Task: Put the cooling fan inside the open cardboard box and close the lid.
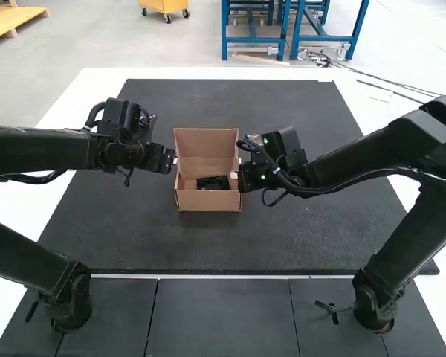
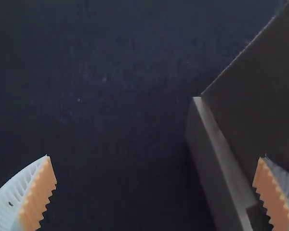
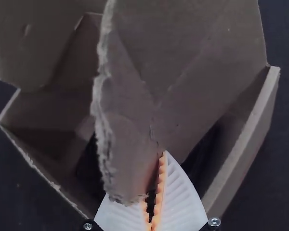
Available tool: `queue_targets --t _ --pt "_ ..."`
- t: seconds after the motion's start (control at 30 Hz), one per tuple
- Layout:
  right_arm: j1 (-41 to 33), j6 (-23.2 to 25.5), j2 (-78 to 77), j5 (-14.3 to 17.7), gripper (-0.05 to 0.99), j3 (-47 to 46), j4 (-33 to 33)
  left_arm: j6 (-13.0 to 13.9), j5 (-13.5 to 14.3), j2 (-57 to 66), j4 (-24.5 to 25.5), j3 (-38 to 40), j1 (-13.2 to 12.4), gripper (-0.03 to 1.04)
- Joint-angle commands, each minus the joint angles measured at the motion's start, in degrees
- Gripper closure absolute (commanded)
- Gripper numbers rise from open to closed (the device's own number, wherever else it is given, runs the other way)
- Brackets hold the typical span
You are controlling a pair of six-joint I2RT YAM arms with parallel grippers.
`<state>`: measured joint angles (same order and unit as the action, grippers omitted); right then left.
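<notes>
The open cardboard box [image 1: 207,199] stands mid-mat with its lid [image 1: 205,141] upright at the back. Inside it lies the black cooling fan [image 1: 213,182], a dark shape low in the box [image 3: 88,166] in the right wrist view. My right gripper [image 1: 242,177] is at the box's right side, shut on a torn-edged side flap [image 3: 130,120]; its fingers [image 3: 176,197] pinch the flap's lower edge. Beside the box's left wall my left gripper [image 1: 171,160] stands open, its orange pads [image 2: 38,190] wide apart, with the box wall [image 2: 221,154] partly between them.
A black mat [image 1: 119,230] covers the white table [image 1: 67,93]. Both arms reach in from the sides, the left one [image 1: 37,149] and the right one [image 1: 386,152]. The mat is bare in front of the box.
</notes>
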<state>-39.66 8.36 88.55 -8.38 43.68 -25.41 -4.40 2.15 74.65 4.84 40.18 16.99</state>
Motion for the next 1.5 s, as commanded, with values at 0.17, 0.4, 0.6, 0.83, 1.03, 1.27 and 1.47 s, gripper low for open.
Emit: queue_targets --t 0.17,0.4,0.6,0.83,1.03,1.27,1.47 --pt "-2.0 -4.3 1.9 0.9 0.9 -1.0 -1.7 -0.8 0.4 -1.6 0.3 -0.1 0.4 0.04" --pt "-2.3 -5.4 2.7 0.7 0.9 -1.1 -1.2 -0.7 0.4 -2.7 2.1 -0.5 0.2 0.04" --pt "-2.3 -7.3 3.2 0.6 0.9 -1.0 -0.3 -0.5 0.4 -4.2 4.3 -1.4 0.1 0.04" --pt "-3.1 -8.2 4.4 4.6 0.9 -2.0 -1.9 -0.6 0.4 -6.0 3.9 -2.8 0.1 0.04" --pt "-3.1 -7.9 4.4 9.1 0.9 -3.1 -7.5 -0.7 0.4 -7.2 2.9 -3.8 0.1 0.04" --pt "-3.3 -8.0 5.8 11.4 0.9 -4.0 -10.3 -0.6 0.4 -7.2 2.5 -4.4 0.1 0.04" --pt "-4.0 -8.0 7.6 11.7 0.9 -4.0 -11.1 -0.5 0.3 -7.6 2.1 -5.1 0.1 0.04"
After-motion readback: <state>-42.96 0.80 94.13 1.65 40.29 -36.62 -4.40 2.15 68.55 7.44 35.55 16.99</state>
